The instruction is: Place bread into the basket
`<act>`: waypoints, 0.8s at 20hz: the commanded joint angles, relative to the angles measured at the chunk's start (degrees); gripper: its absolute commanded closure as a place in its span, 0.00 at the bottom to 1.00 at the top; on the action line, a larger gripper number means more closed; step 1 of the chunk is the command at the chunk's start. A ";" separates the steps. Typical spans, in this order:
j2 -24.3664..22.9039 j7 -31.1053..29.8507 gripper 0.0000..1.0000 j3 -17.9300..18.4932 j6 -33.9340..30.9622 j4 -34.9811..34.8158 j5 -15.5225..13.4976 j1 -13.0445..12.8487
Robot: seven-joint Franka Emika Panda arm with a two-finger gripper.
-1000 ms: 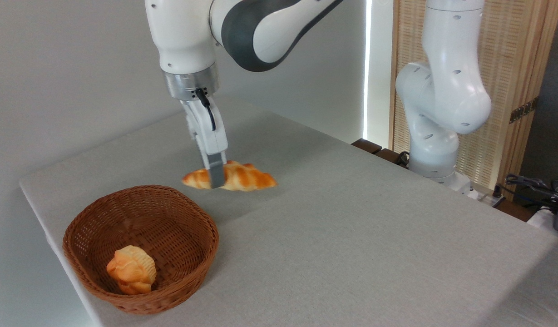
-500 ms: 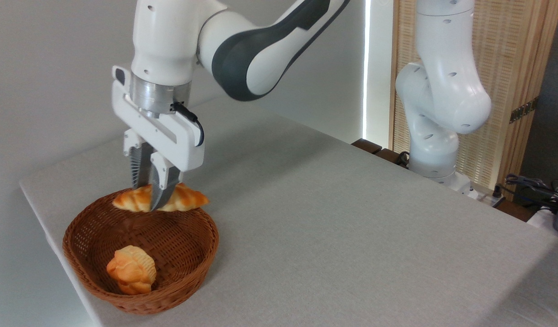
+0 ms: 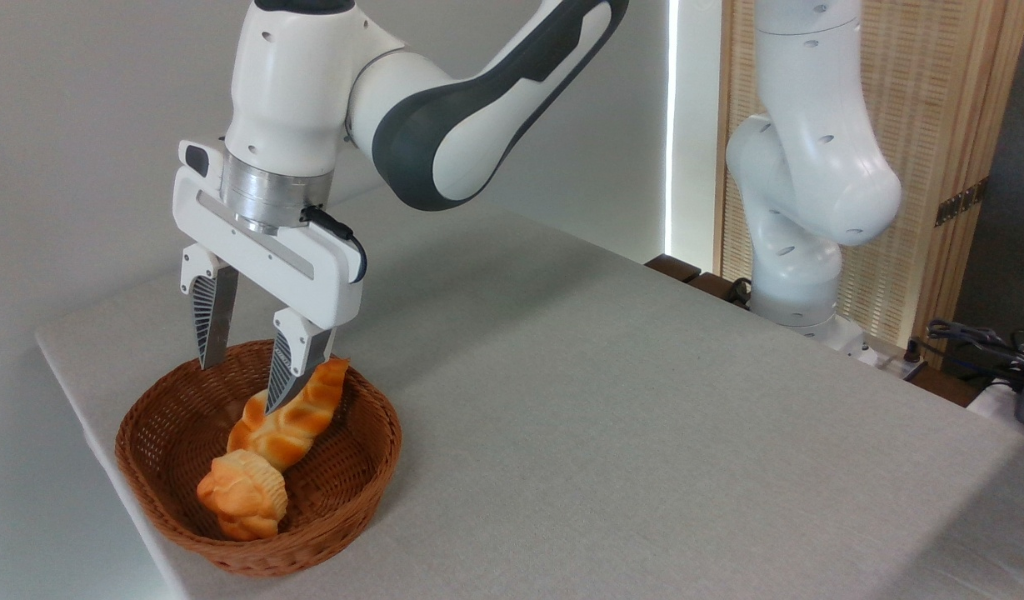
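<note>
hand (image 3: 241, 383): fingers spread wide, holding nothing, above basket (image 3: 357, 483) | bread (image 3: 291, 421): inside basket, slanted, lower end against muffin (image 3: 243, 493) | bench (image 3: 611, 433): carries basket | judgement: bread placed, hand can lift clear

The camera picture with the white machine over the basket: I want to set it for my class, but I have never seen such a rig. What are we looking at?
It is a white robot arm, photographed by one fixed camera looking down across a grey table. At its end is a gripper, two fingers now spread open and holding nothing. Below it sits a round wicker basket. Inside lie a long braided bread, leaning against the wall, and a small muffin-shaped pastry touching its lower end. The bread is already in the basket.
</note>
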 commanded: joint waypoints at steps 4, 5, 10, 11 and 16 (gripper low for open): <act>-0.22 -0.40 0.00 0.40 -0.13 1.03 1.89 -0.44; -0.75 -0.41 0.00 0.49 -0.82 1.03 3.03 -0.36; -4.35 2.32 0.00 1.81 -12.24 1.21 11.56 -0.09; -5.05 2.49 0.00 1.90 -14.26 1.29 12.18 -0.09; -10.32 8.44 0.00 4.09 -24.10 2.52 14.82 -0.09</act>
